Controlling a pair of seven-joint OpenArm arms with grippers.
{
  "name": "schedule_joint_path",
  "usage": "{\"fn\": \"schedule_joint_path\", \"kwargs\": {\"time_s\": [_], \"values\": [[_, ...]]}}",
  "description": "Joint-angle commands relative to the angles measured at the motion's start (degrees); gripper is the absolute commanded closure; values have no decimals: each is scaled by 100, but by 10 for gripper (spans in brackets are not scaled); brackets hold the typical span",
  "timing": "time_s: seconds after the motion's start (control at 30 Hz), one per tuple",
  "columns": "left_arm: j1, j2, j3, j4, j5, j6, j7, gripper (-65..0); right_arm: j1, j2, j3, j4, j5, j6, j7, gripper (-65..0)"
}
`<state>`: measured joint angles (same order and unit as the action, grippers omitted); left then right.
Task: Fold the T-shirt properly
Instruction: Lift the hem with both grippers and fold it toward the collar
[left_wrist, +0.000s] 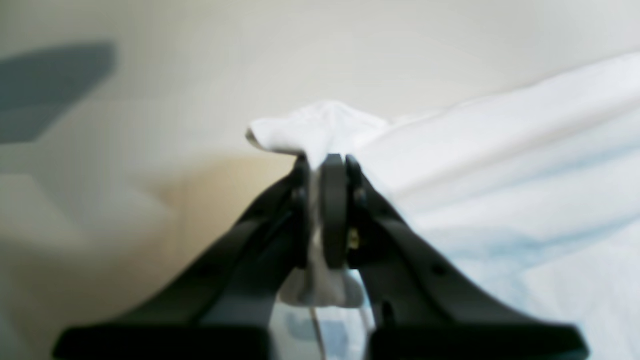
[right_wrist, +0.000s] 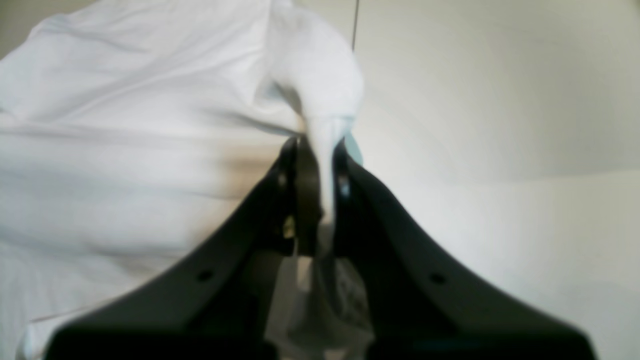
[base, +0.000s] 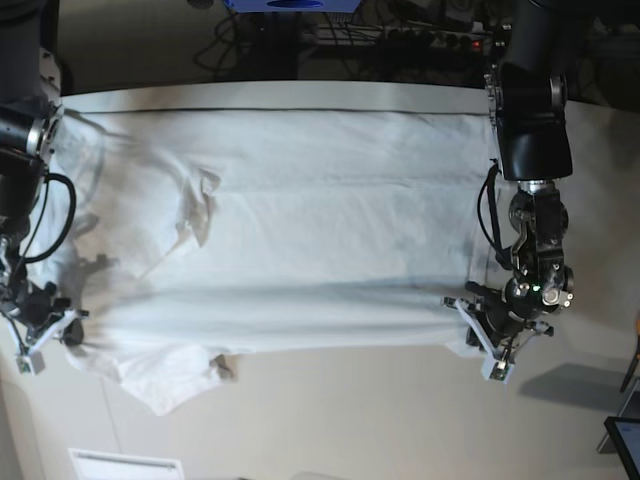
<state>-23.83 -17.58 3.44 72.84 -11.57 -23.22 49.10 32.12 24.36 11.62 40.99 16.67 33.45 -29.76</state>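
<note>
T-shirt (base: 300, 240): white, wrinkled, spread on the pale counter (base: 380, 420) with its near edge lifted between the grippers, lying sideways in the base view, collar end toward that view's left, hem toward its right; one sleeve juts out at the near left corner. Left gripper (left_wrist: 327, 165): my fingers (left_wrist: 334, 210) are clamped on a bunched fold of the cloth at the near hem corner, fabric pinched between them and puffing out beyond the tips. Right gripper (right_wrist: 314, 150): my fingers (right_wrist: 305, 195) are likewise closed on a pinch of cloth at the near shoulder-side edge. Cables: dark tangle beyond the counter's far edge.
</note>
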Motion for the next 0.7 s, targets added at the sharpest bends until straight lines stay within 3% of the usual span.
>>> {"fn": "schedule_joint_path", "kwargs": {"time_s": [0.0, 0.37, 0.53, 0.67], "values": [[-65, -119, -41, 219, 142, 76, 96, 0, 116, 162, 47, 239, 35, -97, 53, -1], [735, -119, -639, 976, 177, 67, 369, 0, -509, 127, 65, 1382, 35, -123, -976, -1], [1245, -119, -621, 1336, 186, 67, 369, 0, -799, 56, 654, 1619, 35, -123, -1231, -1], [1570, -119, -604, 1635, 186, 67, 369, 0, -1054, 39, 698, 1901, 35, -123, -1284, -1]]}}
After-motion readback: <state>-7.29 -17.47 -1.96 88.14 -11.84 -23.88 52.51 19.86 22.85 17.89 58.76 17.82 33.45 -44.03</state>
